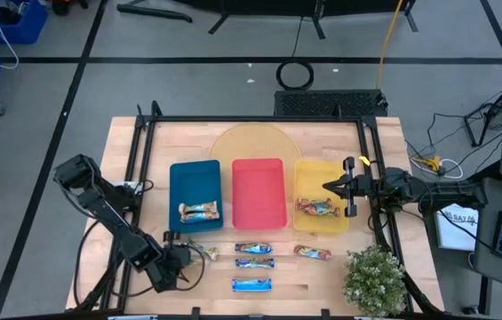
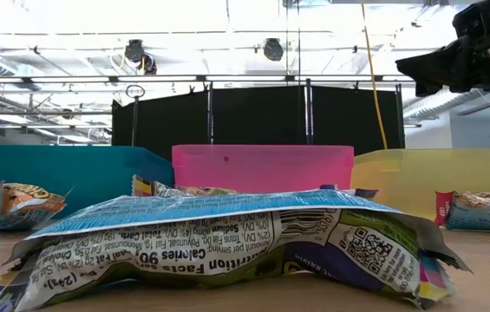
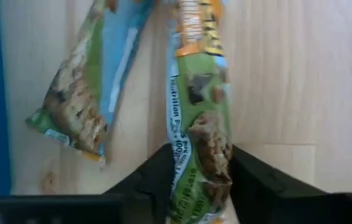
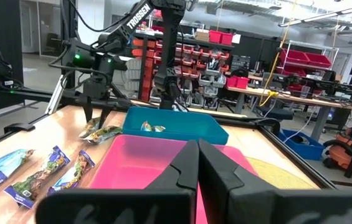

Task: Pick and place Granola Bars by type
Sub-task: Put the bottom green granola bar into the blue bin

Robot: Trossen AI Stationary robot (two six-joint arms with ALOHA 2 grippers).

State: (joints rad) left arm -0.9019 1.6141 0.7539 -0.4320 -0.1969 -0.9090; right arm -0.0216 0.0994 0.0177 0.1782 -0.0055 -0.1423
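At the front left corner of the table, the left gripper (image 3: 200, 158) points down, with its two dark fingers pressed on either side of a tan-gold granola bar (image 3: 200, 106) lying flat on the wood. The wrapper is thin, glossy foil printed with green panels and a picture of oats. It looks light, crinkly and probably slippery, and the bar inside is likely brittle, so a moderate squeeze across the narrow middle of the bar seems safer than a pinch on the flat crimped ends. A second tan-gold bar (image 3: 79, 93) lies just beside it at an angle, apart from the fingers. Further along the front of the table, three blue-white bars (image 1: 252, 284) lie loose in a short column, and the low view shows the nearest one puffed and wrinkled. A red-orange bar (image 1: 313, 253) sits near them. Beyond these stand three trays in a row. The blue tray (image 1: 179, 178) holds tan-gold bars (image 1: 199, 211), the red tray (image 1: 259, 191) is in the middle, and the yellow tray (image 1: 322, 164) holds red-orange bars (image 1: 317, 207). The right gripper (image 1: 329, 187) waits at the yellow tray's right edge with its fingers closed on nothing.
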